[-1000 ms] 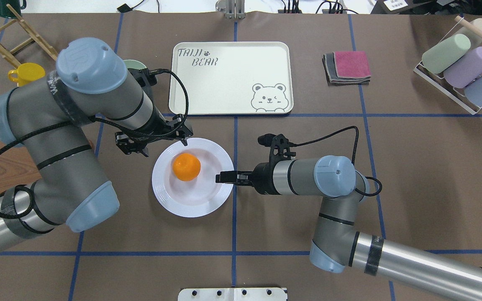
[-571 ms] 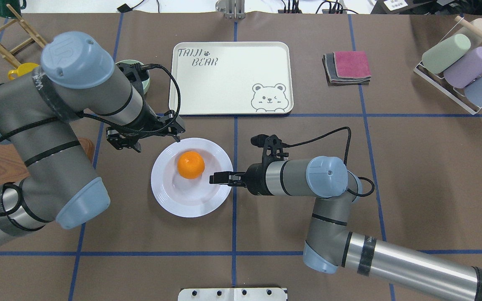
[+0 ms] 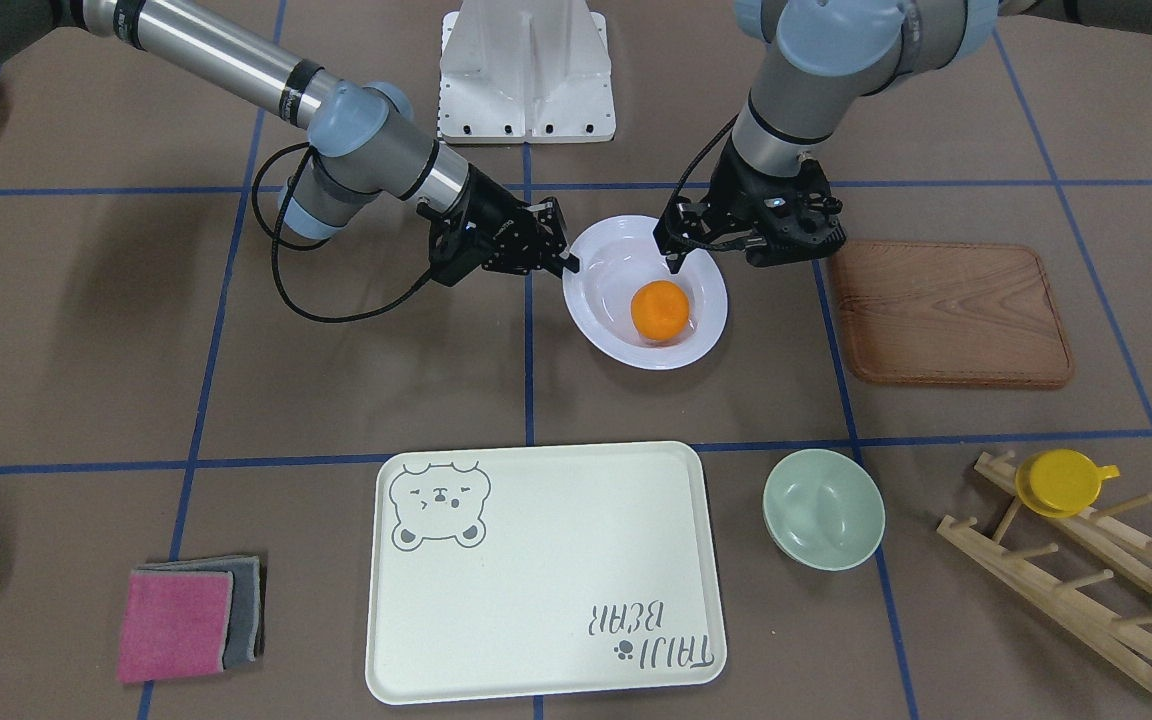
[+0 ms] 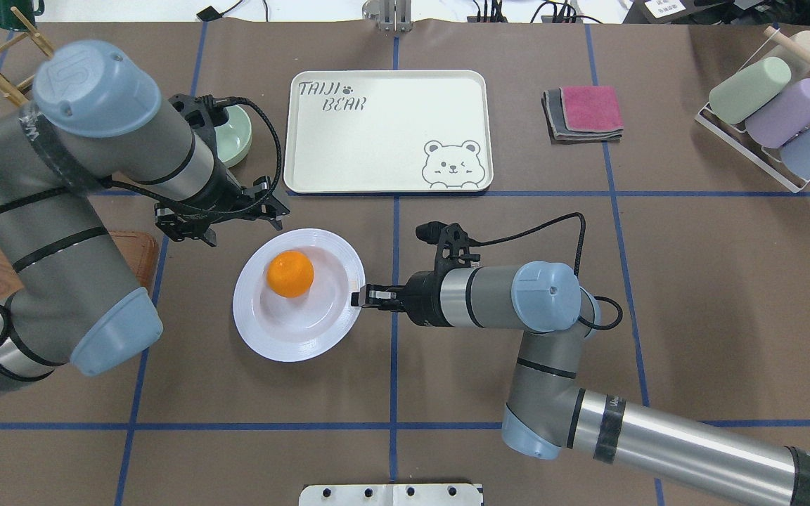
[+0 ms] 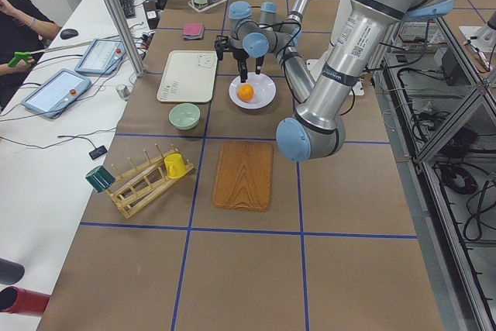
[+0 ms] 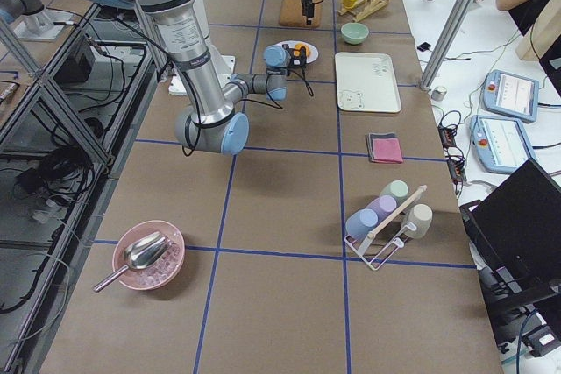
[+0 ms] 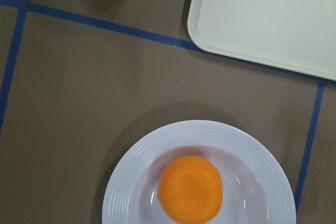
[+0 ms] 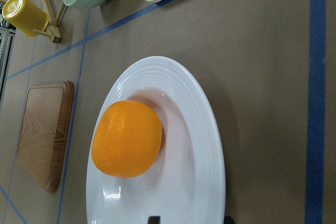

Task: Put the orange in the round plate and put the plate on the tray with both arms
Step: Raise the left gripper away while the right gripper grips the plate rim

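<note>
The orange [image 4: 290,274] lies in the round plate [image 4: 306,337], left of its centre, on the table in front of the tray [image 4: 387,130]. My right gripper [image 4: 356,296] reaches in slanting down at the plate's right rim [image 3: 576,285]. Its fingertips [image 8: 153,219] show apart at the right wrist view's bottom edge, with the rim between them, and it is closing. My left gripper [image 4: 236,223] hangs open over the plate's far-left edge well above the rim, not touching it. The left wrist view looks down on the orange [image 7: 190,188] and shows no fingers.
A pale green bowl [image 4: 233,133] sits left of the tray. A wooden board [image 3: 946,315] lies under my left arm. A mug rack [image 3: 1086,560] with a yellow mug [image 3: 1061,480] is far left, folded cloths [image 4: 584,112] and a cup rack [image 4: 774,112] far right.
The plate with the orange has slid a little to the left. My left gripper has moved left along with its far rim. My right gripper has edged left.
</note>
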You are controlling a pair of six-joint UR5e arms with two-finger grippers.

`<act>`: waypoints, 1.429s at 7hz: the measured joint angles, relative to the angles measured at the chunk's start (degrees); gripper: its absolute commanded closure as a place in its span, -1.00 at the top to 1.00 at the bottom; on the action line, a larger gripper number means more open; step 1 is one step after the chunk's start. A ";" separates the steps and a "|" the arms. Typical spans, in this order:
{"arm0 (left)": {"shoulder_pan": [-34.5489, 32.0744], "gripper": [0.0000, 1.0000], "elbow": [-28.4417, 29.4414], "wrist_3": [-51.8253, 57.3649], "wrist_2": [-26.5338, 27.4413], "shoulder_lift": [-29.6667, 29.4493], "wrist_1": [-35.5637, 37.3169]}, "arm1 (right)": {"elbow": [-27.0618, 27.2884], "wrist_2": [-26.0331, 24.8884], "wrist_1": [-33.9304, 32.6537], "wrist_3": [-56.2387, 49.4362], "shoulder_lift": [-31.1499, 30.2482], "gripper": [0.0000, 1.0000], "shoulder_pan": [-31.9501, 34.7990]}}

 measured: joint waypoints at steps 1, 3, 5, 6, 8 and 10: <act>-0.14 0.96 -0.10 0.05 -0.01 0.13 0.00 | 0.01 -0.42 0.80 0.82 0.25 -0.61 0.00; -0.25 0.96 -0.31 0.08 -0.01 0.19 0.05 | 0.28 -0.90 1.71 2.49 0.79 -0.61 0.00; -0.50 0.95 -0.64 0.08 -0.01 0.19 0.08 | 0.46 -1.71 3.41 4.00 0.87 -0.70 0.01; -0.66 0.95 -0.78 0.10 -0.01 0.20 0.08 | 0.49 -2.05 4.63 5.07 0.86 -0.93 0.05; -1.10 0.95 -0.98 0.86 -0.05 0.37 0.10 | 0.34 -2.81 5.95 6.72 0.59 -1.00 0.00; -1.36 0.95 -1.43 1.77 -0.02 0.92 0.16 | -0.06 -3.43 4.77 6.95 0.69 -1.00 -0.34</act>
